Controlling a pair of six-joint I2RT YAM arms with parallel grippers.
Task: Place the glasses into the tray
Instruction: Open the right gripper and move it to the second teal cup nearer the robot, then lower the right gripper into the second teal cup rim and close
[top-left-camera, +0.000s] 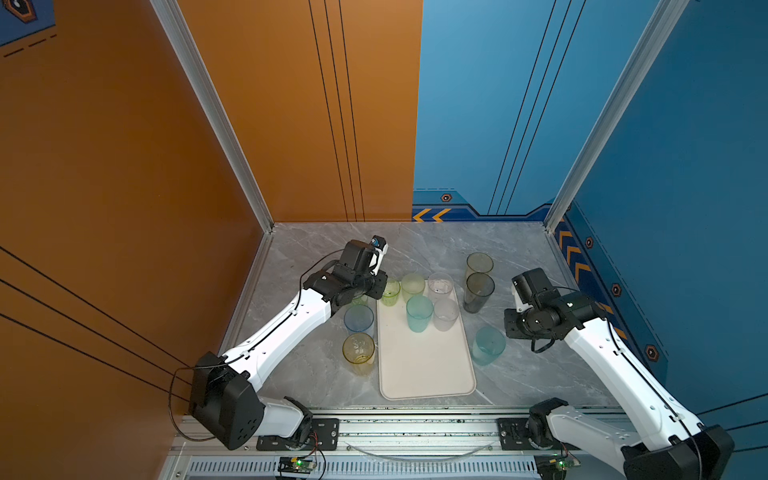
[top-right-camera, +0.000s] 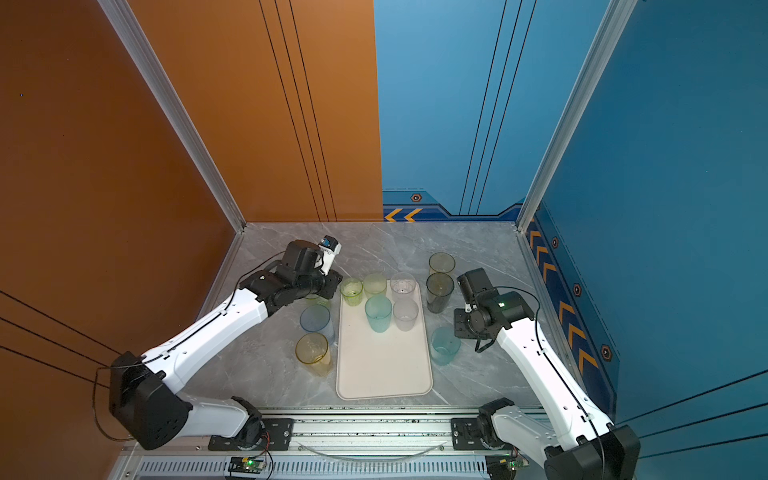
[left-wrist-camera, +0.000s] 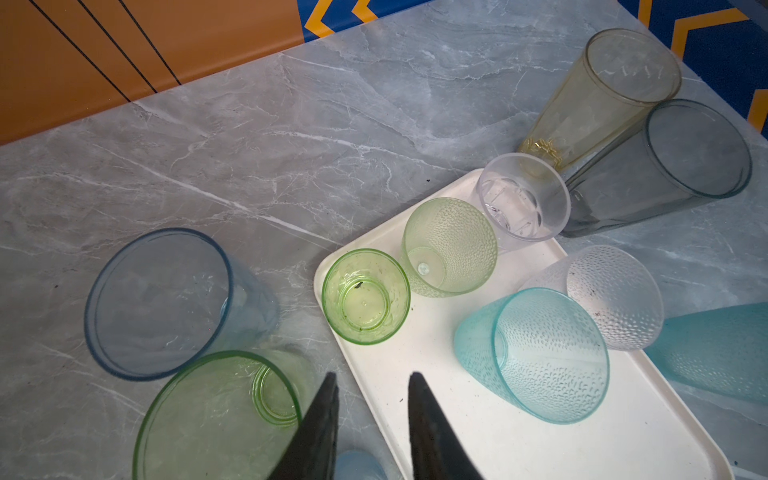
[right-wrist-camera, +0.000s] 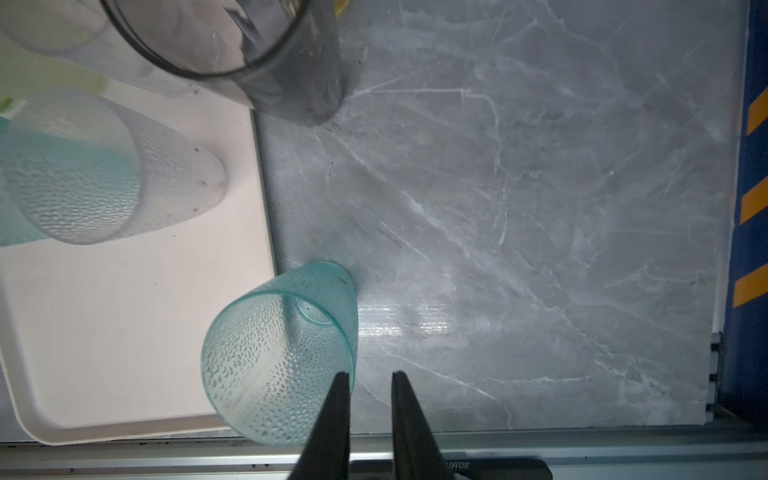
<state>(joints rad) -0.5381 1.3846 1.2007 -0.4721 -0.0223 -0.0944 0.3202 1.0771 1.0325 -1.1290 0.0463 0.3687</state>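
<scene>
1. Grey marble tabletop (top-left-camera: 415, 245) runs between the booth walls. An aluminium rail (top-left-camera: 415, 428) lines its near edge, and both arms are mounted there.
2. Just behind the rail the tray (top-left-camera: 424, 365) lies lengthwise in the middle, its near half bare.
3. Beside the tray's left long edge stand a yellow glass (top-left-camera: 358, 349) and, behind it, a blue glass (top-left-camera: 358, 320), both on the marble. The left arm crosses the lane between them and the left wall (top-left-camera: 104, 187).
4. A teal glass (right-wrist-camera: 282, 357) stands on the marble just beside the tray's right long edge. The right gripper (right-wrist-camera: 368, 374) hangs at its rim with a narrow gap between the fingers. One finger overlaps the rim, but I cannot tell whether it touches. Open marble stretches from there to the right wall (top-left-camera: 685, 187).
5. The left gripper (left-wrist-camera: 372, 376) hovers over the tray's left edge near the far corner, fingers apart and holding nothing. A large green glass (left-wrist-camera: 216, 415) stands on the marble just beside one finger.
6. Five glasses crowd the tray's far half: a small green glass (top-left-camera: 390, 291), a dimpled pale-green glass (top-left-camera: 412, 284), a clear glass (top-left-camera: 440, 284), a turquoise glass (top-left-camera: 419, 311) and a frosted glass (top-left-camera: 446, 313).
7. Off the far right corner stand a smoky grey glass (top-left-camera: 478, 291) and an amber glass (top-left-camera: 479, 262), close together.
8. Beyond them a bare strip of marble reaches the back wall (top-left-camera: 457, 124).
</scene>
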